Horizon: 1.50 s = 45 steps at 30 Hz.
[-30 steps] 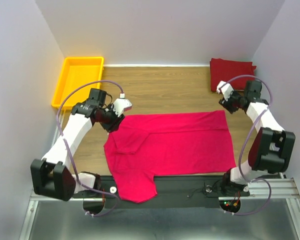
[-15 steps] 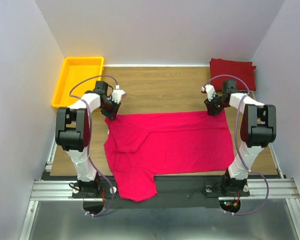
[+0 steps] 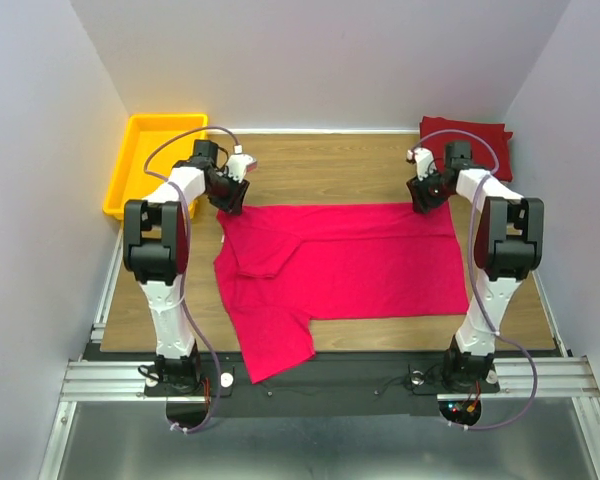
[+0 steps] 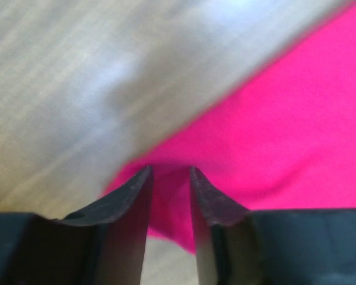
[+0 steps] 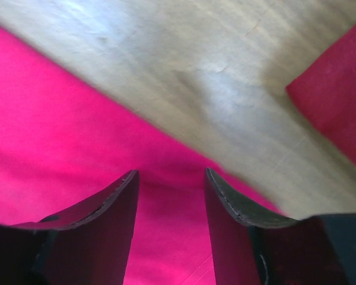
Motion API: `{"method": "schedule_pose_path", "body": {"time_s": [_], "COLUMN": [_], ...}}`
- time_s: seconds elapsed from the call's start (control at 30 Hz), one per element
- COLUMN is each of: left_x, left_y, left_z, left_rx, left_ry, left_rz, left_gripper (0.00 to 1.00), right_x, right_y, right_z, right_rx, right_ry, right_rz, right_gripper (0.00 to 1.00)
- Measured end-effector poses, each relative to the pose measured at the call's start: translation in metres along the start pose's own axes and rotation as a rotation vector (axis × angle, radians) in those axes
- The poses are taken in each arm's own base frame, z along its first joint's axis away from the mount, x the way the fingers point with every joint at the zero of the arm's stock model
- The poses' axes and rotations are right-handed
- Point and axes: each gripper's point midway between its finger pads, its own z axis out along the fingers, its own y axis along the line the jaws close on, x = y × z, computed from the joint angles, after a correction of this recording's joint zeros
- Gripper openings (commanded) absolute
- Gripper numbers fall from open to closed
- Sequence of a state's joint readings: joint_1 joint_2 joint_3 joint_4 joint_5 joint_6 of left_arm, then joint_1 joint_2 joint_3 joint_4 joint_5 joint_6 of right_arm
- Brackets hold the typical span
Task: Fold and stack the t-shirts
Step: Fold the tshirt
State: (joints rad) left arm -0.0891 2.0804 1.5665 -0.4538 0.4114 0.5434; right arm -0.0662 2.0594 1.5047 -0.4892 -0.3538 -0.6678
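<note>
Both the left pincer [image 3: 230, 195] and right pincer [image 3: 420, 197] are open on the pink t-shirt [image 3: 360, 265], dragging it farther away.

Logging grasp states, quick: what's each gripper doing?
Left gripper: open on the pink t-shirt.
Right gripper: over its edge; open.

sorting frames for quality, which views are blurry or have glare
Left wrist: heaviest blur, the table smeared with pale glare, the pink t-shirt soft. Right wrist: milder blur, wood grain readable, one glare patch on the table. Top external: sharp and evenly lit.
</note>
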Motion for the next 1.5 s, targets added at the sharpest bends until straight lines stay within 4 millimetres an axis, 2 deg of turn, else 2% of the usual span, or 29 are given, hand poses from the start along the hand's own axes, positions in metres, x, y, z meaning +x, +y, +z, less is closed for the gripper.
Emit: {"method": "schedule_pose_path", "body": {"time_s": [0.07, 0.17, 0.23, 0.3, 0.37, 0.43, 0.53, 0.6, 0.67, 0.8, 0.93, 1.13, 1.23, 1.5], "left_x": [0.004, -0.01, -0.023, -0.026, -0.021, 0.0, 0.045, 0.071, 0.086, 0.082, 0.077, 0.09, 0.09, 0.083], "left_y": [-0.016, -0.044, -0.079, -0.125, -0.16, -0.191, -0.209, -0.212, -0.215, -0.217, -0.215, -0.212, -0.211, -0.192], "left_z": [-0.019, -0.061, -0.09, -0.113, -0.117, -0.106, -0.08, -0.07, -0.064, -0.058, -0.049, -0.032, -0.03, -0.031], "left_rx": [0.029, 0.018, 0.005, 0.012, 0.027, 0.048, 0.034, 0.006, -0.024, -0.096, -0.165, -0.199, -0.212, -0.315], "left_ry": [-0.003, -0.058, -0.118, -0.172, -0.194, -0.163, -0.041, 0.04, 0.094, 0.1, 0.098, 0.164, 0.175, 0.177], "left_rz": [0.032, 0.136, 0.249, 0.368, 0.449, 0.521, 0.592, 0.635, 0.682, 0.752, 0.807, 0.884, 0.907, 0.939], "left_gripper": [0.51, 0.53, 0.54, 0.55, 0.56, 0.58, 0.59, 0.6, 0.6, 0.6, 0.6, 0.6, 0.6, 0.43], "right_x": [-0.004, -0.017, -0.029, -0.038, -0.043, -0.042, -0.031, -0.019, -0.011, -0.003, -0.003, -0.002, -0.002, -0.001], "right_y": [0.008, 0.02, 0.028, 0.036, 0.043, 0.05, 0.058, 0.066, 0.071, 0.076, 0.076, 0.075, 0.074, 0.073], "right_z": [-0.009, -0.034, -0.056, -0.074, -0.087, -0.093, -0.09, -0.085, -0.083, -0.081, -0.081, -0.081, -0.081, -0.081], "right_rx": [-0.022, -0.034, -0.038, -0.038, -0.041, -0.048, -0.068, -0.087, -0.101, -0.114, -0.112, -0.105, -0.099, -0.093], "right_ry": [-0.011, -0.052, -0.094, -0.132, -0.157, -0.165, -0.143, -0.114, -0.093, -0.07, -0.071, -0.066, -0.063, -0.058], "right_rz": [0.025, 0.042, 0.048, 0.048, 0.05, 0.063, 0.094, 0.12, 0.137, 0.161, 0.163, 0.166, 0.166, 0.166], "right_gripper": [0.54, 0.54, 0.54, 0.54, 0.53, 0.53, 0.53, 0.53, 0.53, 0.53, 0.53, 0.52, 0.52, 0.52]}}
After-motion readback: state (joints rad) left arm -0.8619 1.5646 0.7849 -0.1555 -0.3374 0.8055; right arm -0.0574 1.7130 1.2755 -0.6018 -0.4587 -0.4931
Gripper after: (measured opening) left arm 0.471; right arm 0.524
